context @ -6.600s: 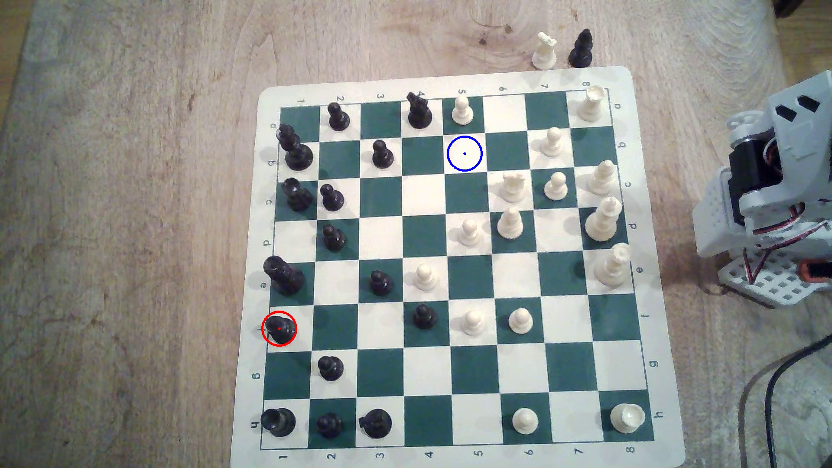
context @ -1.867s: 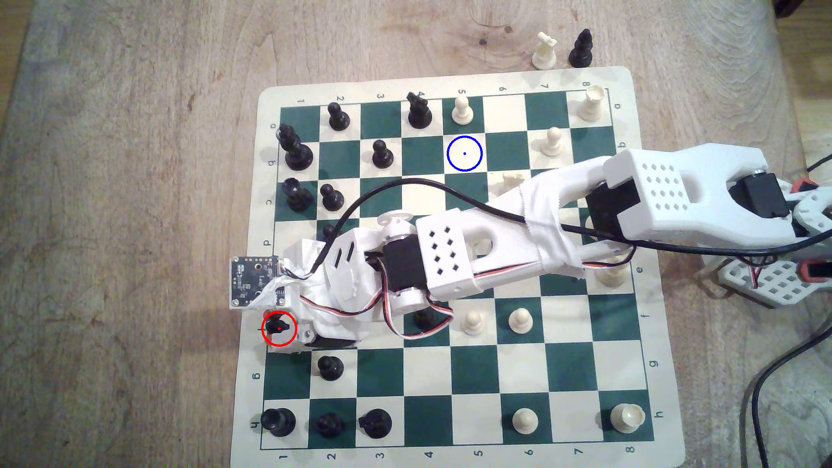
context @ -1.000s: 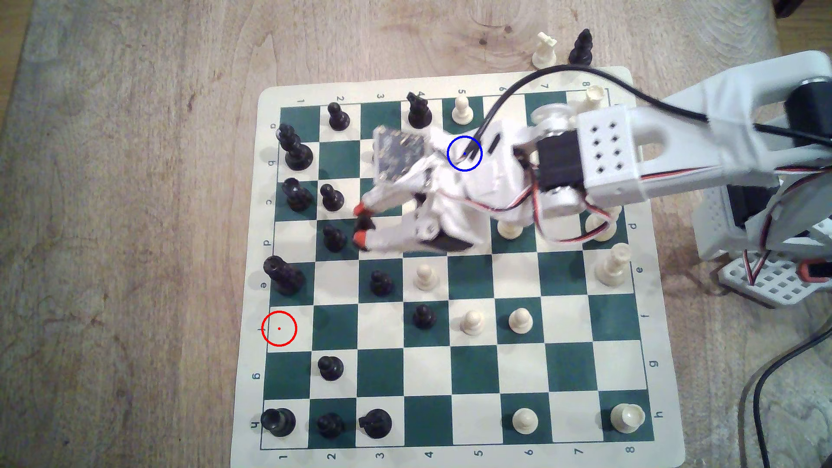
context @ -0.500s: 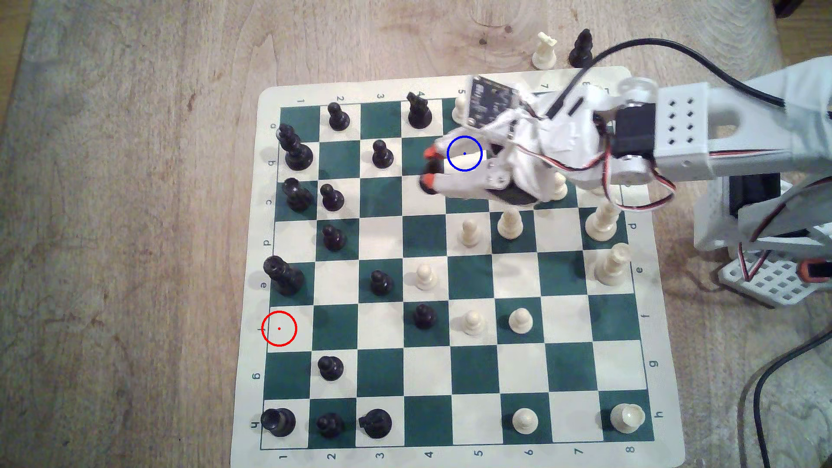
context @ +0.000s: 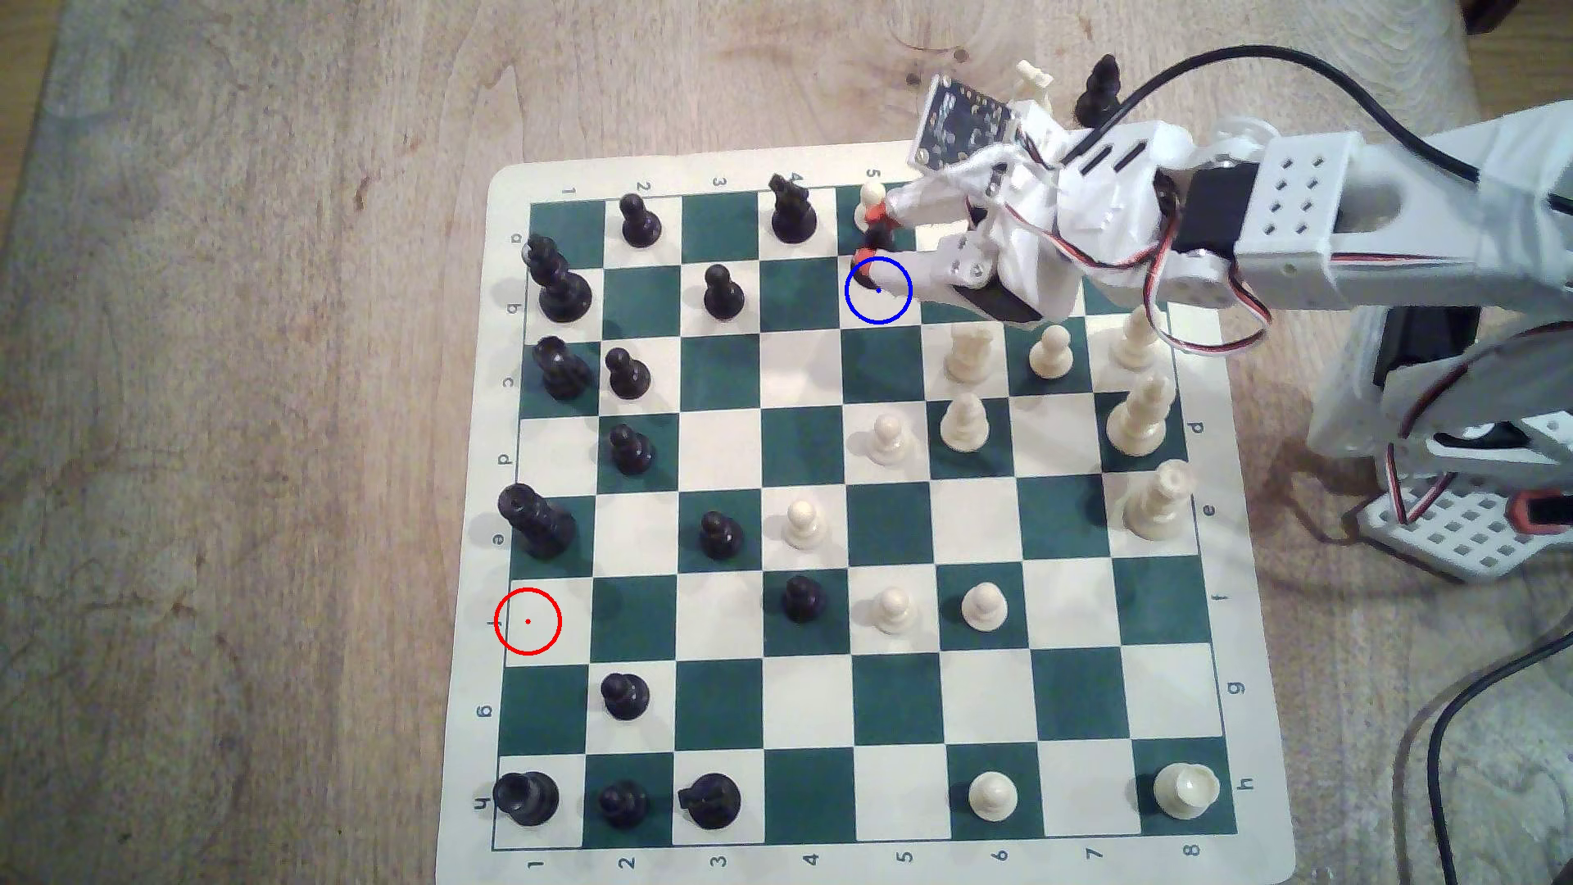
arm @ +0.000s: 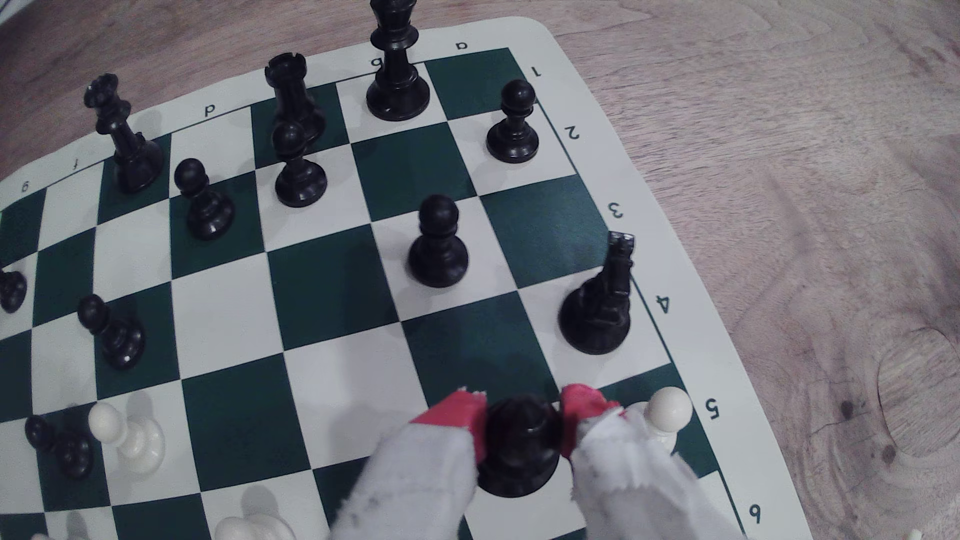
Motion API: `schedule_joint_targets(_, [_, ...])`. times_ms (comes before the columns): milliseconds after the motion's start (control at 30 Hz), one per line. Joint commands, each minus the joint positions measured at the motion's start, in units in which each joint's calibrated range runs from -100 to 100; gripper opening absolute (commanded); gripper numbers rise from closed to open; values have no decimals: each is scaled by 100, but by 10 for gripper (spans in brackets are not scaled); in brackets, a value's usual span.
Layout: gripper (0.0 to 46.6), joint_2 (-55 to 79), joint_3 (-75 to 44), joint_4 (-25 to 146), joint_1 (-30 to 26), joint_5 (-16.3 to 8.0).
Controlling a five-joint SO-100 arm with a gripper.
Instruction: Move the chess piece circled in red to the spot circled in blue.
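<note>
My gripper [context: 874,240] is shut on the black bishop [context: 866,274], its red-tipped fingers [context: 885,223] clamping the piece's upper body. The bishop hangs upright at the upper-left edge of the blue-ringed cream square [context: 889,305], its base overlapping the ring. The wrist view has the bishop [arm: 519,441] between the red pads [arm: 457,415], its base low over a cream square; whether it touches the board I cannot tell. The red ring [context: 528,621] at the board's left edge in the exterior view holds no piece.
A white pawn [context: 870,196] stands right beside the upper finger, also visible from the wrist [arm: 667,413]. A black knight [context: 792,213] and a black pawn [context: 723,294] are on the exterior view's left of the ring. White pieces [context: 970,353] crowd the lower right. The squares just below the ring are free.
The gripper took the bishop from the red ring, lifted it and carried it across the board. Then it moved right and up to the blue ring.
</note>
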Motion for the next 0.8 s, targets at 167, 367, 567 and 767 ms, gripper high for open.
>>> schedule_joint_targets(167, [3, 524, -27, -517, 31, 34])
schedule_joint_targets(367, [3, 914, -127, -714, 94, 54])
schedule_joint_targets(567, [3, 1160, -308, -771, 133, 54])
schedule_joint_targets(767, [3, 1279, -526, -771, 149, 54])
